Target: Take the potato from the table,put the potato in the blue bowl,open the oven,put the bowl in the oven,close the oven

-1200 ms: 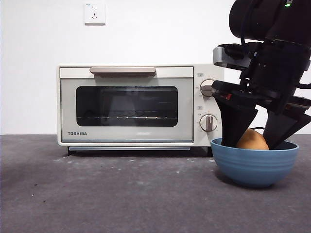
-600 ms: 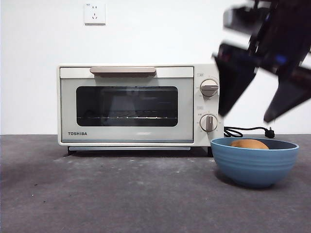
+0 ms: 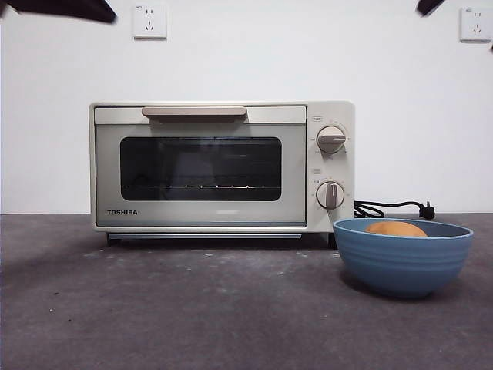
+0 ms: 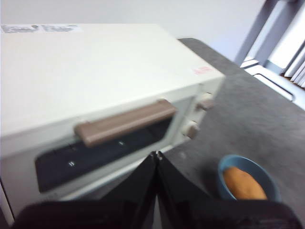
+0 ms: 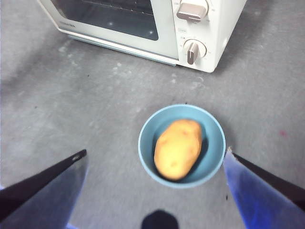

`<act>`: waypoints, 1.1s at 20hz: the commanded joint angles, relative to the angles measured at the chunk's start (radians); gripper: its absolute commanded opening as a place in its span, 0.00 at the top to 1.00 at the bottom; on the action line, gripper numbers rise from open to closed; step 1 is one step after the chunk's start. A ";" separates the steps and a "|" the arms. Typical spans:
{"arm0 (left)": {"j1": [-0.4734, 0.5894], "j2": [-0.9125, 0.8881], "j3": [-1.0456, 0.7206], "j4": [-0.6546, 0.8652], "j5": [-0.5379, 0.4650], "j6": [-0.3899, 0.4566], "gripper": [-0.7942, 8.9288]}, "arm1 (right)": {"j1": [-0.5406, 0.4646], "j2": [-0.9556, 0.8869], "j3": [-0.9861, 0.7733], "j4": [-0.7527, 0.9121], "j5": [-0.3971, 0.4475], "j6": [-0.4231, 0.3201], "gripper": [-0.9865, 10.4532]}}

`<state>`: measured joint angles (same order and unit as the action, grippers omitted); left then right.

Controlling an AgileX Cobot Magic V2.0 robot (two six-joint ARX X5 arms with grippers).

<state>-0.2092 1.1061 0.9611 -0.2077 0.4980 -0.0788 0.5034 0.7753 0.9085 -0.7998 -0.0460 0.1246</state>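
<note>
Table (image 3: 192, 324): dark grey, rough; fills the lower part of the front view. A broad bare strip runs across the foreground from the left edge to the bowl, and a narrower bare band lies between the oven's front edge and the bowl.

Oven (image 3: 223, 166): centre-left of the front view, door shut, bar handle (image 3: 194, 112) along the top edge of the door, two knobs (image 3: 331, 139) stacked at its right side. Black cord (image 3: 389, 208) trails on the table from behind the oven's right edge toward the right of the frame.

Blue bowl (image 3: 403, 258): lower right of the front view, standing on the table just right of the oven's lower right corner and nearer the camera; whether rim and oven touch cannot be told here. In the right wrist view the bowl (image 5: 181, 145) sits clear of the oven, bare table on all sides.

Potato (image 3: 395, 229): inside the bowl, only its top showing above the rim. Right wrist view shows it lying lengthwise across the bowl's bottom (image 5: 177, 148).

Right gripper (image 5: 155, 167): high above the bowl, jaws spread wide, holding nothing.

Left gripper (image 4: 156, 155): above and in front of the oven handle, jaws pressed together at the tips, empty.
</note>
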 commanded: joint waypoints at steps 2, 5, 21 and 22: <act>-0.026 0.138 0.063 0.068 -0.055 0.031 0.93 | 0.001 -0.048 -0.002 -0.045 0.000 0.018 0.50; -0.045 0.242 0.115 0.095 -0.064 0.060 0.93 | 0.001 -0.066 -0.002 -0.056 0.000 0.024 0.50; -0.090 0.478 0.162 0.137 -0.123 0.136 0.93 | 0.001 -0.069 -0.002 -0.077 -0.001 0.043 0.50; -0.096 0.478 0.162 0.109 -0.121 0.137 0.93 | 0.001 -0.069 -0.002 -0.077 -0.001 0.043 0.50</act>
<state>-0.2970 1.5593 1.1450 -0.0456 0.3763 0.0448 0.5034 0.7082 0.9085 -0.8803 -0.0456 0.1612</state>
